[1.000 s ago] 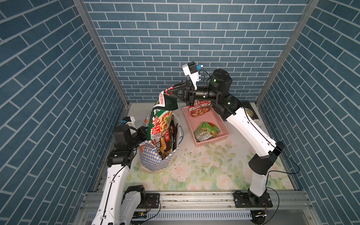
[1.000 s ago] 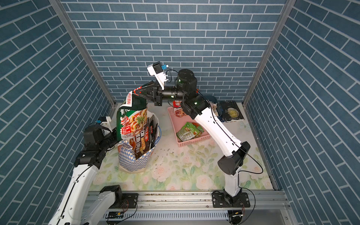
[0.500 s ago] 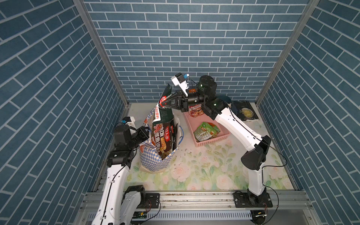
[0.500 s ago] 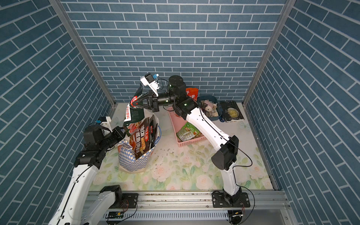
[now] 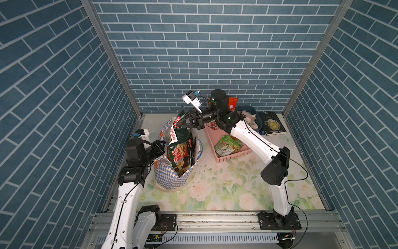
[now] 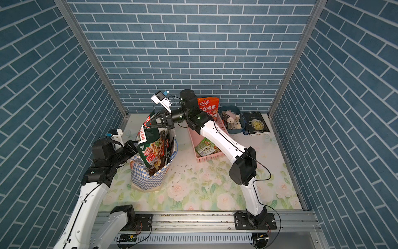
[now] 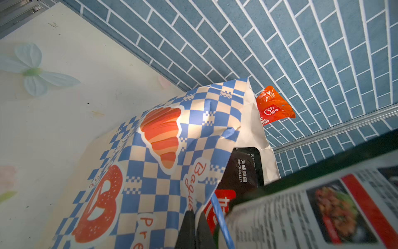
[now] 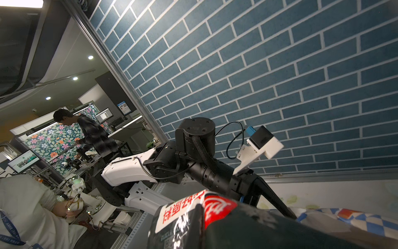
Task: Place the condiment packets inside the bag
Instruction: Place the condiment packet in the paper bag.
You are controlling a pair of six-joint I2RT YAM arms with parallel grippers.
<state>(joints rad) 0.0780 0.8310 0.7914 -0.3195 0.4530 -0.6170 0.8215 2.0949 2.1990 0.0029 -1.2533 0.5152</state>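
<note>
Packet point(image 5: 178, 149), glossy green, half in bag point(image 5: 168, 177)

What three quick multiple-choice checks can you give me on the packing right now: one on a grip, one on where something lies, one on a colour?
1. The right gripper is: A open; B shut on the held green packet, whose lower end is in the bag; C shut on nothing.
2. The loose green packet lies: A in the bag; B in the right gripper; C in the pink basket.
3. The upright packet at the basket's far end is: A orange-red; B blue; C black.

Answers: B, the jaws pinch that packet's top edge in both top views; C, it lies flat on the basket floor; A, its orange-red face shows in a top view.
</note>
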